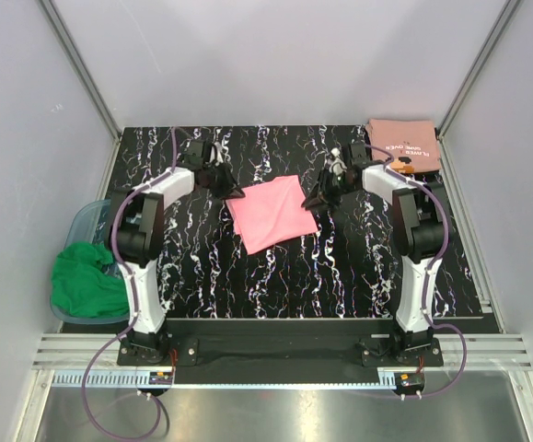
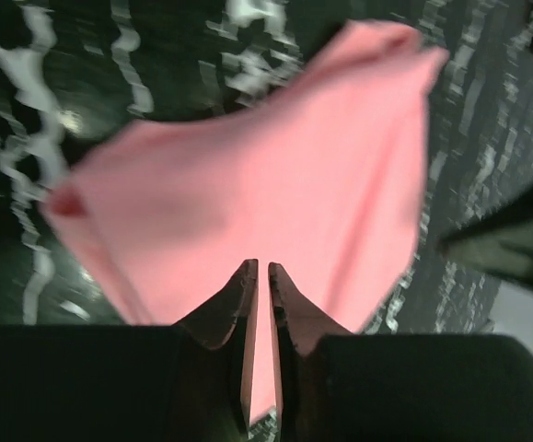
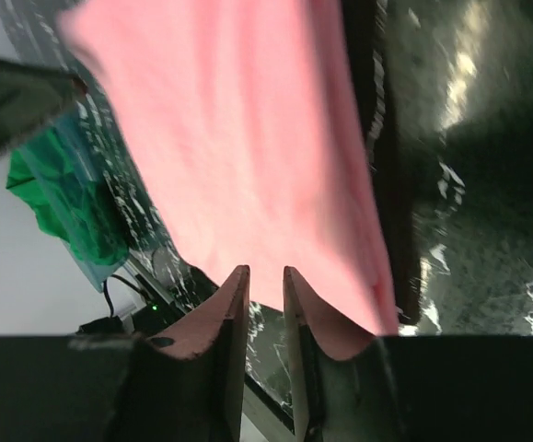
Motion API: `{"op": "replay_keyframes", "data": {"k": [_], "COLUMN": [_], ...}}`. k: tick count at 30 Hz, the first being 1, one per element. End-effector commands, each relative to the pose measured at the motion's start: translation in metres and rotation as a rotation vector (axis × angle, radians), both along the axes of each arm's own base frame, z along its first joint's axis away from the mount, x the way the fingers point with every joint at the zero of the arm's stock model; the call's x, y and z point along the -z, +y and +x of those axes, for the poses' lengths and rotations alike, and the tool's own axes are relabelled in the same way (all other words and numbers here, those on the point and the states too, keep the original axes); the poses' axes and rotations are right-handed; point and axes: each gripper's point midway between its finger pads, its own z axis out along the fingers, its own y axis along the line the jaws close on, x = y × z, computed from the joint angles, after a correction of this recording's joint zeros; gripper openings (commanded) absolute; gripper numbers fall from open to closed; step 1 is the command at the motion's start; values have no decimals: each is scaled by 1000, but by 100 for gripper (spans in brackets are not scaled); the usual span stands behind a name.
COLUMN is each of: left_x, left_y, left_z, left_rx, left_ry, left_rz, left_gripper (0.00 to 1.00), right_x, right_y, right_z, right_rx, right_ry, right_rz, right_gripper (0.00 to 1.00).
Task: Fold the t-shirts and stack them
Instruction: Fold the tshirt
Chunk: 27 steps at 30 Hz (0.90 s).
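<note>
The plain bright pink t-shirt (image 1: 271,214) lies folded flat in the middle of the black marbled table. It fills the left wrist view (image 2: 275,175) and the right wrist view (image 3: 238,157), blurred in both. My left gripper (image 1: 236,191) hovers at its far left corner, jaws (image 2: 262,265) almost closed with only a thin slit, nothing pinched. My right gripper (image 1: 314,197) is at the middle of its right edge, jaws (image 3: 261,270) a narrow way apart and empty. The salmon t-shirt with white lettering (image 1: 402,145) lies folded at the back right corner.
A clear bin (image 1: 82,216) with a green cloth (image 1: 86,276) sits off the table's left edge; the cloth also shows in the right wrist view (image 3: 59,203). White walls and metal posts enclose the table.
</note>
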Motion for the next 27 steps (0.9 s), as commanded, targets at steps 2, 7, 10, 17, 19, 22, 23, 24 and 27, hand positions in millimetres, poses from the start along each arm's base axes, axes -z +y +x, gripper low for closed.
{"op": "replay_keyframes", "data": {"k": [2, 7, 10, 17, 19, 22, 23, 24, 27], "left_x": [26, 53, 64, 35, 7, -31, -39, -46, -61], "left_y": [14, 31, 51, 64, 61, 41, 32, 13, -26], "left_z": [10, 7, -1, -2, -2, -10, -14, -22, -38], "left_rx": [5, -19, -60, -24, -2, 78, 108, 174, 274], "left_ry": [55, 113, 145, 85, 13, -112, -142, -183, -280], "left_rz": [10, 62, 78, 158, 188, 237, 242, 258, 312], "left_gripper": [13, 12, 12, 23, 28, 38, 39, 43, 50], "right_x": [8, 48, 51, 6, -5, -26, -33, -39, -53], "right_y": [0, -14, -22, -22, -27, -37, -39, -47, -60], "right_z": [-20, -35, -44, -36, -39, -37, -34, -36, -37], "right_rx": [-21, 19, 40, 37, 54, 70, 78, 97, 130], "right_ry": [-7, 62, 70, 1, 20, 6, -4, 3, 19], "right_rz": [27, -48, -80, -72, -111, -148, -154, -172, -186], "right_gripper": [27, 25, 25, 28, 32, 41, 44, 47, 54]}}
